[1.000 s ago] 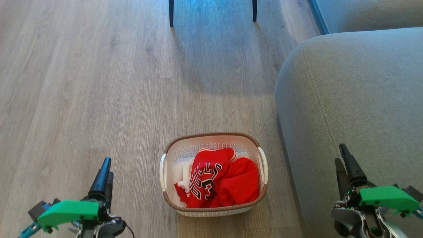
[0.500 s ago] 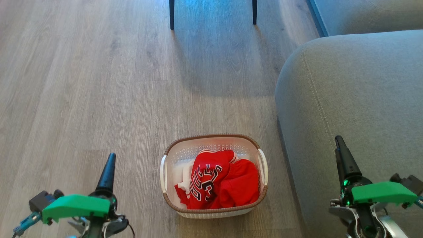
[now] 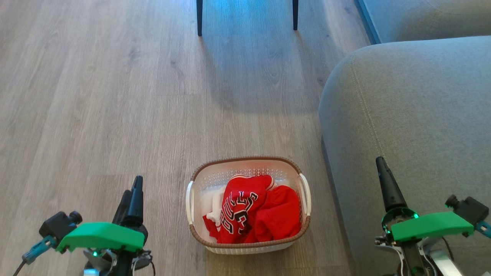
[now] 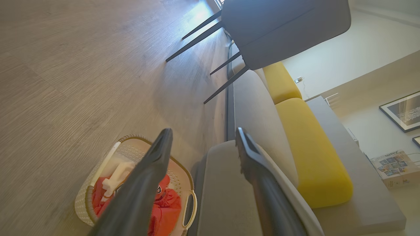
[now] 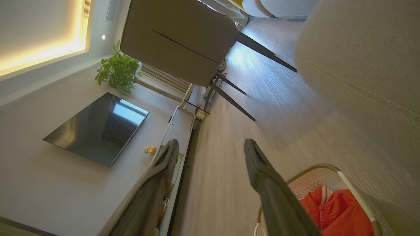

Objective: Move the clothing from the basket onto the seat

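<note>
Clothes: we see the red clothing (image 3: pixel 249 209) bunched up inside the basket (image 3: pixel 245 158).
Basket: it sits on the floor (image 3: pixel 115 96), with the seat (image 3: pixel 414 115) just beside it at 3 o'clock.
Left hand: our left gripper (image 4: pixel 203 131) hangs at the basket's 8 o'clock, fingers spread apart, holding nothing.
Right hand: our right gripper (image 5: pixel 210 141) hangs at the basket's 4 o'clock, by the seat, fingers spread apart, holding nothing.

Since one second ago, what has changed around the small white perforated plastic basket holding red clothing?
The left gripper drifted right and the right gripper drifted left, both toward the white perforated basket, jaws open, holding nothing. The red clothing stayed crumpled inside the basket, beside the grey fabric seat.
</note>
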{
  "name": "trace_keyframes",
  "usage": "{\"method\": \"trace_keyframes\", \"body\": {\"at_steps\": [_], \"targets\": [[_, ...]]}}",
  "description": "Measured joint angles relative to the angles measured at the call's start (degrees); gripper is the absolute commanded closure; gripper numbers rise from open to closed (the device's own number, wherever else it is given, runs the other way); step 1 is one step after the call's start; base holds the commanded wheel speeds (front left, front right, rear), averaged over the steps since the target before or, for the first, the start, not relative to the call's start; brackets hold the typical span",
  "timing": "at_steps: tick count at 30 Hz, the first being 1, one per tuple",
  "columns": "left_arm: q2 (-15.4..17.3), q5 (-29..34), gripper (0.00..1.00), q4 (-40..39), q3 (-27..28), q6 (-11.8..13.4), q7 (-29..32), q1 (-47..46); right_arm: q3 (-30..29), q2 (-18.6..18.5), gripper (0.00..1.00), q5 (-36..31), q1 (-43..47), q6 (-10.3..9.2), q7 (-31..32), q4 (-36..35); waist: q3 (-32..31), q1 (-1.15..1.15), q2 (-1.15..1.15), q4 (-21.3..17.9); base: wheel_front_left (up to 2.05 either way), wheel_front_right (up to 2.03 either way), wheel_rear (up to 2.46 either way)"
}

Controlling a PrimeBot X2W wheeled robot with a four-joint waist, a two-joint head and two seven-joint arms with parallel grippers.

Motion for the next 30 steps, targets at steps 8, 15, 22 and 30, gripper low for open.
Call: {"method": "trace_keyframes", "body": {"at_steps": [8,15,22,30], "targets": [[0.01,6.94,0.00,-0.87,-0.11,0.51,-1.31,0.08,-1.24,0.81,0.00,-8.57,0.01,0.00,0.00,-0.60,-0.06,0.00,0.00,0.03,0.00,0.00,0.00],[0.04,12.43,0.00,-1.02,-0.08,1.01,-2.47,0.67,-3.30,1.91,0.00,-15.05,0.04,0.00,0.00,-1.29,-0.11,0.00,0.00,0.04,0.00,0.00,0.00],[0.07,17.20,0.00,-1.07,-0.21,1.49,-3.49,1.44,-5.05,2.50,0.00,-21.16,0.33,0.00,-0.01,-1.34,-0.35,0.00,0.00,0.05,0.00,0.00,0.00],[0.09,22.43,0.00,-1.09,-0.68,2.08,-4.55,1.44,-7.50,3.79,0.00,-28.67,1.29,0.00,-0.01,-1.35,-0.57,0.00,0.00,0.13,0.00,0.00,0.00]]}}
